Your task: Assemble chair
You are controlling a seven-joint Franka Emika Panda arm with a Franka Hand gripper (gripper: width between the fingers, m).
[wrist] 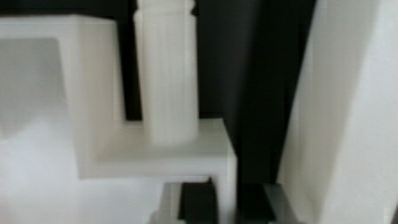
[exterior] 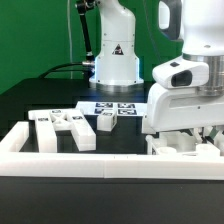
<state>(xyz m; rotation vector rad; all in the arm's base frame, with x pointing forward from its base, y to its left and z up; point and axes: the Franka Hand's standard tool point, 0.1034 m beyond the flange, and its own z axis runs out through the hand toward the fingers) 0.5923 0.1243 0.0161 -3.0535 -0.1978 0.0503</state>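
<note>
Chair (exterior: 62,128) is all loose pieces: a cluster on the exterior view's left, more under the arm (exterior: 185,85) behind the front rail (exterior: 60,160). Gripper (wrist: 231,200) is closed on 1 chair part (wrist: 164,70), I'd guess to move it.

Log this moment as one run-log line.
gripper: shut on a part, low among chair parts | side: exterior view's right | loose parts: exterior view's left, on table

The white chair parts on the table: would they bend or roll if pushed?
The chair parts look thick and blocky, so probably stiff. Flat faces rest on the table, so they would likely slide, not roll.
</note>
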